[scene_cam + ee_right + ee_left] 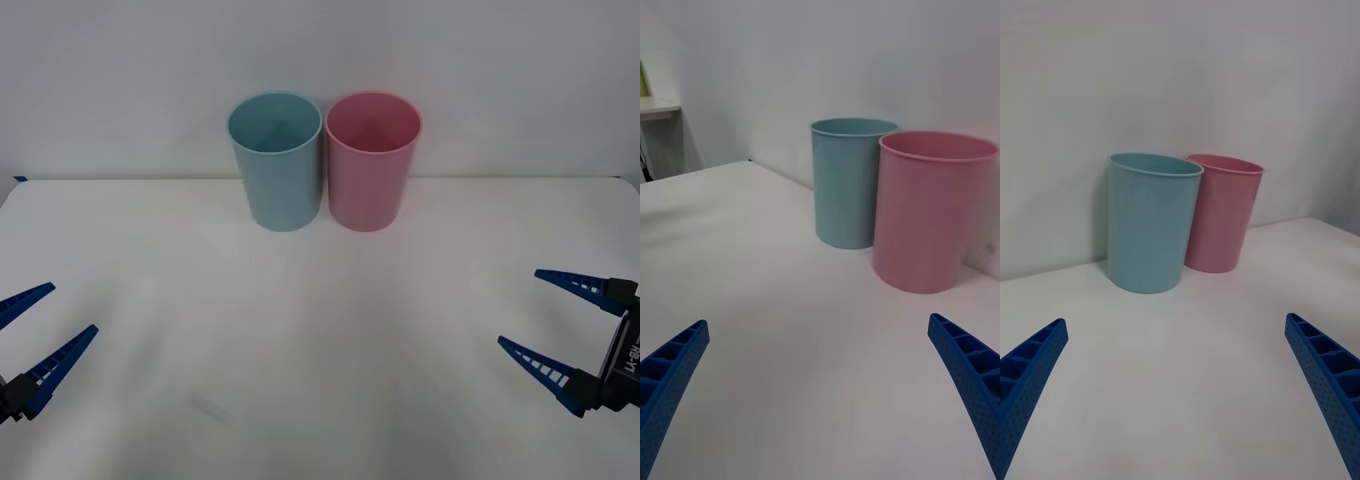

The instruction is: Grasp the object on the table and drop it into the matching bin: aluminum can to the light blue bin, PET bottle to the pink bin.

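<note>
While spread wide, left gripper (38, 318) — right gripper (545, 310) — hover high.

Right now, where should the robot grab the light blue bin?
Probably at the near-left rim of the light blue bin, one finger inside, one outside: it stands upright and open-topped, and the pink bin crowds its right side. The open left gripper is nearer; the right gripper moves opposite.

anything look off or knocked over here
Nothing stands out. The light blue bin and pink bin stand upright side by side at the back of the table. The left gripper and right gripper hover open at the near corners, holding nothing.
</note>
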You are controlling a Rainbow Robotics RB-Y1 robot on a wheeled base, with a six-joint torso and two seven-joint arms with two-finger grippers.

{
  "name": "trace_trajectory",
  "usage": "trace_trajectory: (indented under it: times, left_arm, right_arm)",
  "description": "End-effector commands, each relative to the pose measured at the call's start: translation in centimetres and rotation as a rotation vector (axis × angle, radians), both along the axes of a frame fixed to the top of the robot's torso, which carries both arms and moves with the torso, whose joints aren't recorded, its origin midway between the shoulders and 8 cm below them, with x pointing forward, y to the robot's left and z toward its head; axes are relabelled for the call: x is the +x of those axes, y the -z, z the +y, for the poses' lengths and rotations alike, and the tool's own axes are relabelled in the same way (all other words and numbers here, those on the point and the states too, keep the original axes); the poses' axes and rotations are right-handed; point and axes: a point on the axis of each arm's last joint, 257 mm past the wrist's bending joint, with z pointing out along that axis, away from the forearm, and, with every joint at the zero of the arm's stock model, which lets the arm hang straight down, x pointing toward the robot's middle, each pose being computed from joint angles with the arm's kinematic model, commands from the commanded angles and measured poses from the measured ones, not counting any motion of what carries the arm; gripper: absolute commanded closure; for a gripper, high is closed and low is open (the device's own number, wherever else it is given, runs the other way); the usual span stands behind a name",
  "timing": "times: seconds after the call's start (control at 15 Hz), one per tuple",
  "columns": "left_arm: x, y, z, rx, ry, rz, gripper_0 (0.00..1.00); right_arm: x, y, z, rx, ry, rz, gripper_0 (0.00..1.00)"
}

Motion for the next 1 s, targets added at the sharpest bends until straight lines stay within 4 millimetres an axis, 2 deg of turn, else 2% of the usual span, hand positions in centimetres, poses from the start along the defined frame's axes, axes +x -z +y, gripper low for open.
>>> trace_trajectory:
  times: [0.07,0.33,1.0]
  left_arm:
    - [0.0,0.0,0.0,0.0,0.0,0.0,0.0]
    - [0.0,0.0,0.0,0.0,0.0,0.0,0.0]
    - [0.0,0.0,0.0,0.0,0.0,0.0,0.0]
  right_arm:
    - [-1.3,1.1,-1.5,0.001,0.033,0.042,0.0]
    - [-2.5,2.1,-2.4,0.067,0.066,0.152,0.0]
    - [-3.3,2.9,-2.9,0.079,0.087,0.181,0.0]
